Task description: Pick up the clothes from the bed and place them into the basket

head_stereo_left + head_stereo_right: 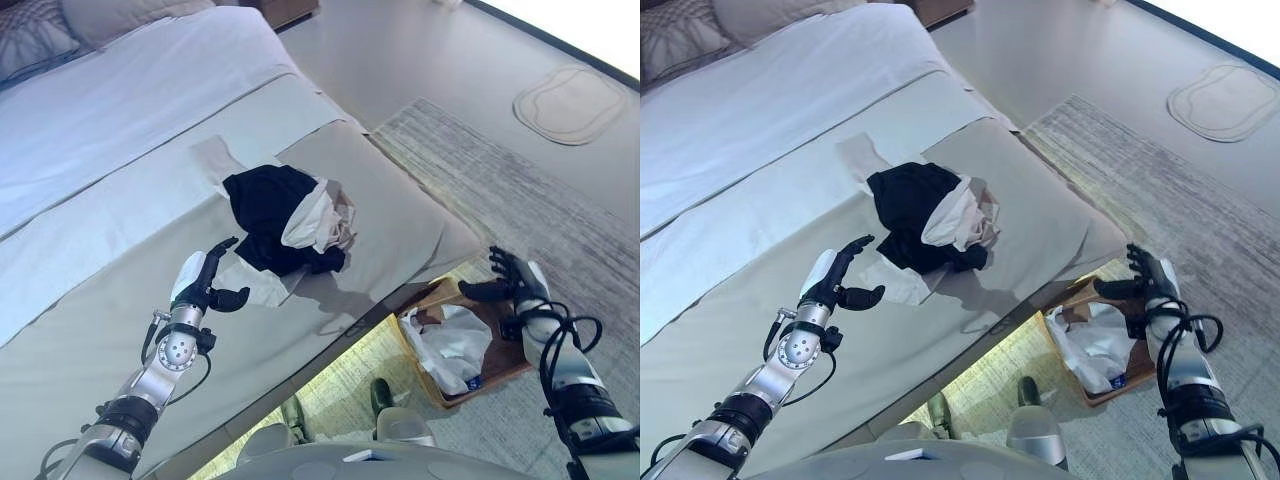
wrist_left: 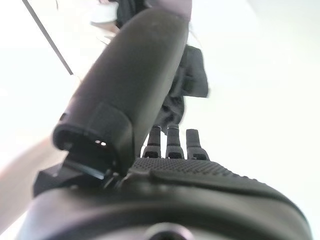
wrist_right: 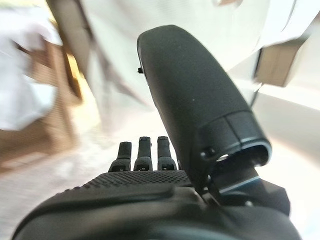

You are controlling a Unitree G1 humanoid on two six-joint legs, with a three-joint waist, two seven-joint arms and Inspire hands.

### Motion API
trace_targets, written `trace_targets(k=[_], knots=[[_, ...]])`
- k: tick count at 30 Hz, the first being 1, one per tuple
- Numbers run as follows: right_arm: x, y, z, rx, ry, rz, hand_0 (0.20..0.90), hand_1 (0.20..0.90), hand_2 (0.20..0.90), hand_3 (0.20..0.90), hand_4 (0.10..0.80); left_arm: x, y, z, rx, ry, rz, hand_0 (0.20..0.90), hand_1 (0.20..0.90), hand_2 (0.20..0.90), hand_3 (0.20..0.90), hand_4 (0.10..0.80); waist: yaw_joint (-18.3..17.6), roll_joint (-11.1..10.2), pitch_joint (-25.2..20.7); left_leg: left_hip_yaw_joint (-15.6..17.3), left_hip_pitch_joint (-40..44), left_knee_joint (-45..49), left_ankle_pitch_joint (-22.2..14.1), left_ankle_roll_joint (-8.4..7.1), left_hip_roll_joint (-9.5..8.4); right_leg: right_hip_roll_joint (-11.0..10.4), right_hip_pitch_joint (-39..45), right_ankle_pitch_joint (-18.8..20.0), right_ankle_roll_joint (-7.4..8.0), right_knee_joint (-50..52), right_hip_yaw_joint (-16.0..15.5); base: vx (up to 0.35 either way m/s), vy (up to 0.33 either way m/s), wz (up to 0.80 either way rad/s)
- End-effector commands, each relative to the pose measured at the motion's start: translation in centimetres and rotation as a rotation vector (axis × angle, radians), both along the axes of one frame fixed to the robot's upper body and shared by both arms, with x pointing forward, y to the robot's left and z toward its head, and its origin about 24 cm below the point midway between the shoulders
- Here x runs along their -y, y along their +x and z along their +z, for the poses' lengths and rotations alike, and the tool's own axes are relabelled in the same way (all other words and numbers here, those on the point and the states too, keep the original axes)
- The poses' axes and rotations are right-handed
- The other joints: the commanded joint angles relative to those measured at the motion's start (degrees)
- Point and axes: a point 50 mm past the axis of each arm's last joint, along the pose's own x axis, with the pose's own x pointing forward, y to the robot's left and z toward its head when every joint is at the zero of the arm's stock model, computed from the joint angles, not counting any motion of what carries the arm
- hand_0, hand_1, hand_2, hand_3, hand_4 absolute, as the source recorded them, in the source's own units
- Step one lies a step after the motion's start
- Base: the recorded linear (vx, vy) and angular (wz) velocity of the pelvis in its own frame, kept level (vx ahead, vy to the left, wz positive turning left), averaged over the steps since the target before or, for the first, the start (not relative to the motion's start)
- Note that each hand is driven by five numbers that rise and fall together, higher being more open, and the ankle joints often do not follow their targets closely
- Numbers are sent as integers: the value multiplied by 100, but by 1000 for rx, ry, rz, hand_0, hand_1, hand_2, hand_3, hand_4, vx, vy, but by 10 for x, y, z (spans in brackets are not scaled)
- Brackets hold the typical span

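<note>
Judged about midway: some white cloth (image 1: 452, 345) already lay in the basket (image 1: 500, 372), while a heap of black and white clothes (image 1: 290, 222) remained on the bed (image 1: 120, 110), not yet lifted.

Left hand (image 1: 205, 282) hovered above the bed cover with fingers straight and thumb spread, holding nothing; clothes lay just beyond its fingertips, near but apart, with a flat white piece (image 1: 262, 283) of the heap reaching closest. Confirmed in the left wrist view: relaxed fingers, dark cloth (image 2: 192, 80) past them, nothing in the palm.

Right hand (image 1: 512, 280) hung off the bed's foot, likewise open and empty, fingers extended, with the basket just below and to its inner side on the floor.

Left to do, as a judgement: close on the heap, carry it past the bed's corner, drop it in the basket. Heap looked loose and crumpled, so likely to trail or shed a piece in one grab.

Around: pillows (image 1: 40, 35) far beyond the left hand at the head of the bed; a grey rug (image 1: 540, 190) beyond the right hand, and a pale mat (image 1: 570, 103) further off. Nothing stood between left hand and clothes; the bed's corner overhang sat close above the basket's near rim.
</note>
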Motion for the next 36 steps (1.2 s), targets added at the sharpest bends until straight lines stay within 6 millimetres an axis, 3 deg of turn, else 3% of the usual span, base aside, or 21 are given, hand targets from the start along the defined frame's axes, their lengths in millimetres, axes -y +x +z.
trace_targets(k=[1, 13, 17, 21, 27, 36], knots=[[-15, 42, 74, 268, -198, 146, 900, 900, 900, 900, 800, -7, 16, 31, 182, -16, 49, 900, 900, 900, 900, 800, 361, -82, -262, -550, -179, 927, -813, -152, 46, -81, -501, -449, -50, 932, -183, 85, -2, 27], [-14, 71, 115, 296, -283, 147, 900, 900, 900, 900, 800, -19, -3, 19, 90, -32, 26, 900, 900, 900, 900, 800, 1027, -30, -8, -1192, -443, 1009, -711, -225, -83, -174, -438, -709, -255, 1268, -701, 79, 7, 38], [-9, 79, 127, 289, -318, 133, 900, 900, 900, 900, 800, -20, -5, 22, 101, -39, 14, 900, 900, 900, 900, 800, 1205, 20, 125, -1336, -609, 959, -624, -239, -138, -194, -542, -740, -284, 1311, -830, 17, 16, 29], [5, 87, 158, 313, -372, 82, 900, 900, 900, 900, 800, -18, 3, 37, 173, -49, -18, 900, 900, 900, 900, 800, 1365, 148, 547, -1415, -1087, 1283, -604, -232, -209, -257, -1018, -886, -404, 1792, -1006, -87, 19, 19], [11, 91, 177, 324, -418, 55, 900, 900, 900, 900, 800, -12, 5, 40, 188, -54, -53, 900, 900, 900, 900, 800, 1390, 317, 1017, -1478, -1547, 1781, -651, -193, -295, -396, -1507, -944, -488, 2366, -1042, -52, 15, 12], [21, 90, 182, 303, -439, 28, 900, 900, 900, 900, 800, 1, 12, 46, 237, -67, -92, 900, 900, 900, 900, 800, 1355, 498, 1462, -1507, -1925, 2220, -750, -91, -464, -498, -1928, -1096, -569, 2928, -998, -21, 14, 2]])
